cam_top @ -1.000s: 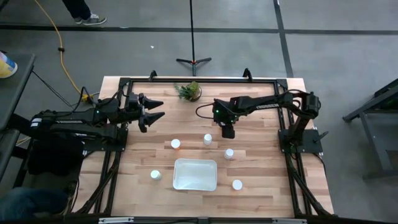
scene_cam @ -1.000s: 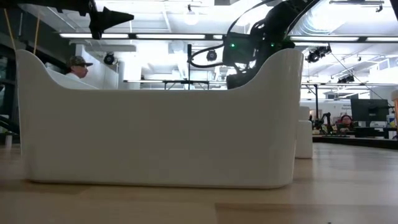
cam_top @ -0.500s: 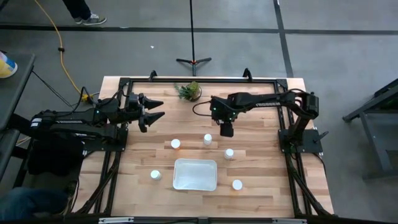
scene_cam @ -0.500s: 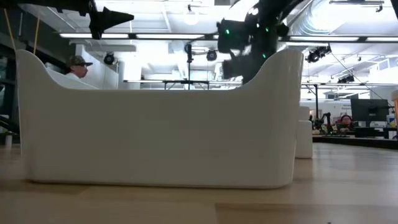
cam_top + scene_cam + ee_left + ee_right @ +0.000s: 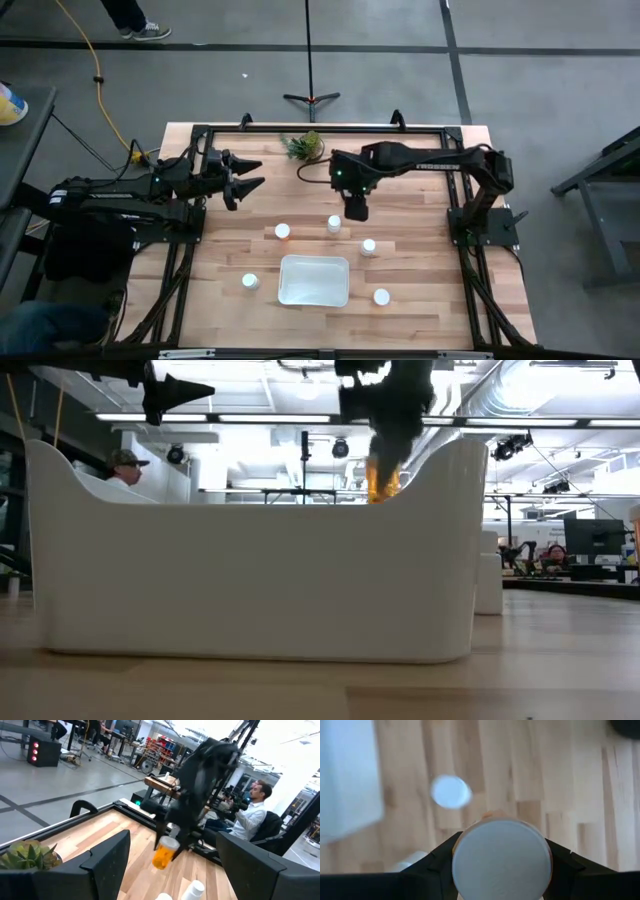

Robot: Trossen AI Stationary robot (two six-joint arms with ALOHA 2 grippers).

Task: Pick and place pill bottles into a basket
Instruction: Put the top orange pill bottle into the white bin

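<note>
Wooden desk (image 5: 420, 290) under both arms, framed by black rails. On it, toward the near edge, the white basket (image 5: 314, 280), holding nothing visible from above. Right arm stretched across the far half of the desk, right gripper (image 5: 355, 208) hanging above the boards just beside the small green plant (image 5: 304, 146) and past the far side of the basket. Jaws closed on a pill bottle (image 5: 164, 853), white cap up and orange body showing below the fingers, lifted clear of the wood; cap filling the right wrist view (image 5: 501, 861) between the two dark fingers. Left gripper (image 5: 245, 176) parked over the desk's left far part, jaws spread wide with nothing between them. Loose pill bottles standing on the desk: one (image 5: 283, 232) and another (image 5: 334, 224) beyond the basket, one (image 5: 369, 246) near its far right corner, one (image 5: 250, 282) just left of it, one (image 5: 381, 296) just right of it.
</note>
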